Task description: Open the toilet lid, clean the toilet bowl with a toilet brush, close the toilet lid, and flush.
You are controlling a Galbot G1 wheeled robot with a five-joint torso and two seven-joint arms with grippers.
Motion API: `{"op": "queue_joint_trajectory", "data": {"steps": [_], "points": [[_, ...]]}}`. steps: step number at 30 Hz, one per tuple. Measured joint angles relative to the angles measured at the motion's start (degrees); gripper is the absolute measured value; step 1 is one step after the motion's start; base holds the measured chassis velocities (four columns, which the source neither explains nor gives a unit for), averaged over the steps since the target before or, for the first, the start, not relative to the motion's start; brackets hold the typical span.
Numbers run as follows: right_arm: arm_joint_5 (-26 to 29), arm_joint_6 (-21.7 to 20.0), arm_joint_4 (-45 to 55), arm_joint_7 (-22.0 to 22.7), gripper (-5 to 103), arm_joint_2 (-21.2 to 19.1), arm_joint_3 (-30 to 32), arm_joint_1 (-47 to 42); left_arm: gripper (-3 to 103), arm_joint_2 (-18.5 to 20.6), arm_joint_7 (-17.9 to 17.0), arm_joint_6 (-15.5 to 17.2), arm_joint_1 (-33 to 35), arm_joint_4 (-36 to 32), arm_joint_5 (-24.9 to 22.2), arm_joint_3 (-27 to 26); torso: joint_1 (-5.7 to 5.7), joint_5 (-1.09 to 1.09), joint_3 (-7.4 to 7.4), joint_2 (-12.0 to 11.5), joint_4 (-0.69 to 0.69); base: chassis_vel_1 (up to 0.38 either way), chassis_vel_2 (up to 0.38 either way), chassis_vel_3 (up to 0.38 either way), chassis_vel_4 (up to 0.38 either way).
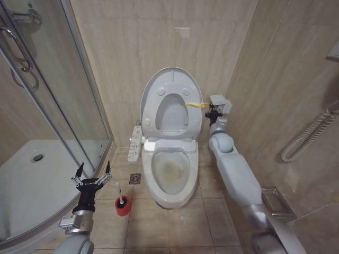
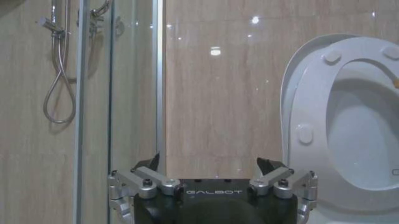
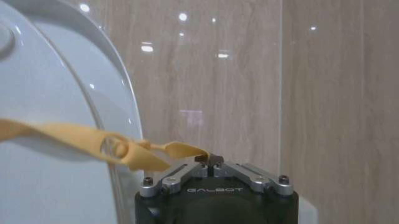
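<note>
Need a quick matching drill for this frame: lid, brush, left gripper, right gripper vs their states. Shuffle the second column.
1. lid
2. brush
3. left gripper
4. right gripper

A. open, holding nothing
B. standing on the floor in its red holder
C. raised against the wall
D. shut on the yellow tab

Pairs: 1-C, 2-B, 3-A, 4-D

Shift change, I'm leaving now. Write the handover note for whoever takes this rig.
Right end effector: shut on the yellow tab of the toilet lid, which stands upright against the wall.
Left end effector: open, empty, low beside the shower tray.
Toilet brush: in its red holder on the floor, left of the toilet bowl.
Done: lid open.
Left: brush the stained bowl, close lid, flush.
</note>
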Motion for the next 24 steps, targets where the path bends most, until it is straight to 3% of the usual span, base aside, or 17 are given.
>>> {"op": "queue_joint_trajectory", "data": {"steps": [24], "points": [[-1.7,1.6,-11.2,-1.5,1,0.0,-2.5,9.8,100,0.0,0.0,0.0,0.0,0.0,0.0,0.0,-0.01,0.0,0.0,0.0,0.03,0.0,0.0,0.0,0.0]]}}
